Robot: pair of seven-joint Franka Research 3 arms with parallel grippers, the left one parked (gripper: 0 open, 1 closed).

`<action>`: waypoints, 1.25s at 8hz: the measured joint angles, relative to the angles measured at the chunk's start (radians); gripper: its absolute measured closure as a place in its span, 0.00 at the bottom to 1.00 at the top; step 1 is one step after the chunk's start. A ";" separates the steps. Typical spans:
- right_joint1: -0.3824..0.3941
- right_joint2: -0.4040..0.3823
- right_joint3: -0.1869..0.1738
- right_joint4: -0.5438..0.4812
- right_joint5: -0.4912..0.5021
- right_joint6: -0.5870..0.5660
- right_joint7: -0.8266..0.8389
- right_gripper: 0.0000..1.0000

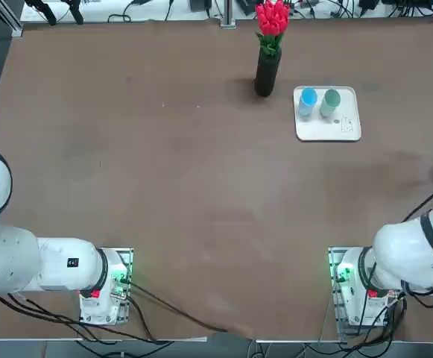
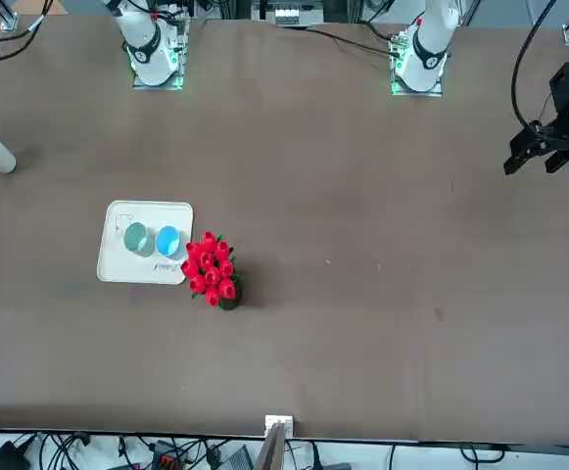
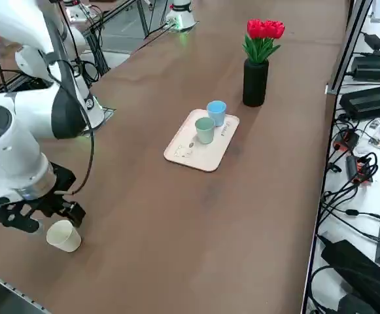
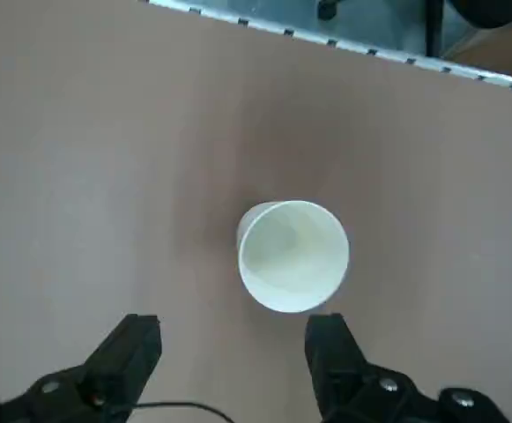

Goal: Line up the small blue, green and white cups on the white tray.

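The brown desk (image 1: 201, 186) carries the white tray (image 1: 344, 128), on which the blue cup (image 1: 308, 98) and green cup (image 1: 331, 101) stand side by side, near the black vase (image 1: 267, 71). The right hand (image 4: 233, 330), fingers apart, is near the white cup (image 4: 293, 256), which stands on the desk well apart from the tray.

So there's a black vase (image 1: 267, 72) with red flowers (image 1: 273, 17) standing upright on the brown bench (image 1: 164, 164), top of the frame in the overhead shot, right of centre. From the right side view, there's a bunch of black cables (image 3: 350, 190) and some black boxes (image 3: 371, 101) down the right edge of the frame, on a white surface (image 3: 333, 288).
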 joint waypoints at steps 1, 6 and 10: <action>-0.011 0.023 0.000 -0.002 0.042 0.018 -0.038 0.00; -0.063 0.080 0.001 -0.049 0.118 0.133 -0.142 0.01; -0.066 0.116 0.007 -0.054 0.212 0.160 -0.156 0.11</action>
